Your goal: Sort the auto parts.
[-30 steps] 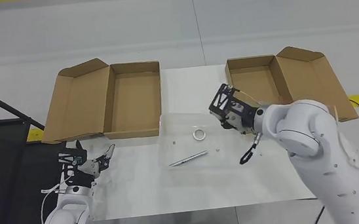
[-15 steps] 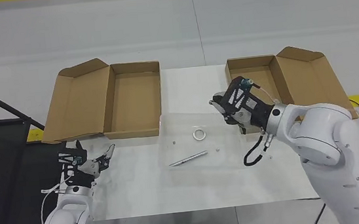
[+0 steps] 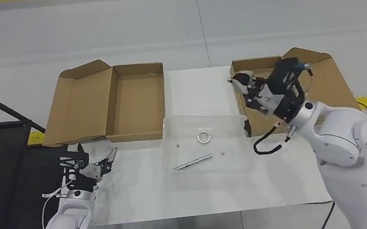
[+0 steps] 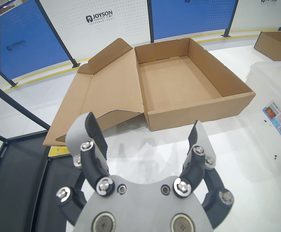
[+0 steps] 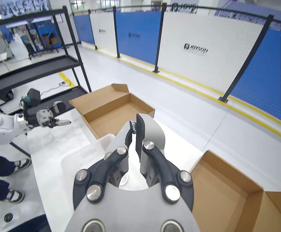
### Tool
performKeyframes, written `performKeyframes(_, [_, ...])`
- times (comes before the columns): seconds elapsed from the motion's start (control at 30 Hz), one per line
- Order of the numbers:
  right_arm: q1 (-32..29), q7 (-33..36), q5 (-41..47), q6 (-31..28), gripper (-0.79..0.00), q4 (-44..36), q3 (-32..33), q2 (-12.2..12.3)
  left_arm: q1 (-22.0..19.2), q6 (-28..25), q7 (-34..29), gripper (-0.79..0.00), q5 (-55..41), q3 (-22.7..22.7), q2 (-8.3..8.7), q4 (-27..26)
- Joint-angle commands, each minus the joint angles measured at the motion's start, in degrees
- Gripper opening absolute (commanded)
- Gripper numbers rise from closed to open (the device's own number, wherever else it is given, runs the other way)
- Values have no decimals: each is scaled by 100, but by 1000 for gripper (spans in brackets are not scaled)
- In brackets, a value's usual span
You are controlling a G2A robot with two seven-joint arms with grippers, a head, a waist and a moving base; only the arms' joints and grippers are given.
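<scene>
Part: small metal part, pinched at the pad tips of the right pincer, over the left wall of the right box
Why held so: likely a tip grip, so it can drop cleanly into that box
Part's axis: seems to run along the fingers, ribbed end poking past the tips; too small to be sure
Tray: clear tray between the boxes holds a ring and a thin rod, both unsorted
Rod's axis: flat, lengthwise across the tabletop, right end angled slightly away
Left pincer: wide open, empty, facing the left box, probably waiting
</scene>
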Motion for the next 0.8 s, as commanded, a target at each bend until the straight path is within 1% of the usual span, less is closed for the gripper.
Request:
performKeyframes(0.0, [15,-315,157,-93,-785,103,31,-4,0,0,0,0,0,0,0,0])
performKeyframes(0.07, [48,-477,180,-155,-785,164,13,-8,0,0,0,0,0,0,0,0])
performKeyframes(0.17, [129,-464,113,-141,-785,237,-46,-8,0,0,0,0,0,0,0,0])
performKeyframes(0.27, [255,-98,-204,113,-785,336,-103,3,0,0,0,0,0,0,0,0])
performKeyframes(0.3, [307,125,-434,312,-785,386,-123,9,0,0,0,0,0,0,0,0])
performKeyframes(0.37, [429,491,-606,607,-785,549,-234,4,0,0,0,0,0,0,0,0])
performKeyframes(0.47, [788,1167,-1051,993,-785,999,-419,-1,0,0,0,0,0,0,0,0])
performKeyframes(0.57, [1244,1664,-1456,1285,-785,1689,-700,-33,0,0,0,0,0,0,0,0])
performKeyframes(0.67, [1681,1927,-1783,1469,-785,2427,-1037,-90,0,0,0,0,0,0,0,0])
performKeyframes(0.77, [2021,1972,-1875,1556,-785,3080,-1318,-161,0,0,0,0,0,0,0,0])
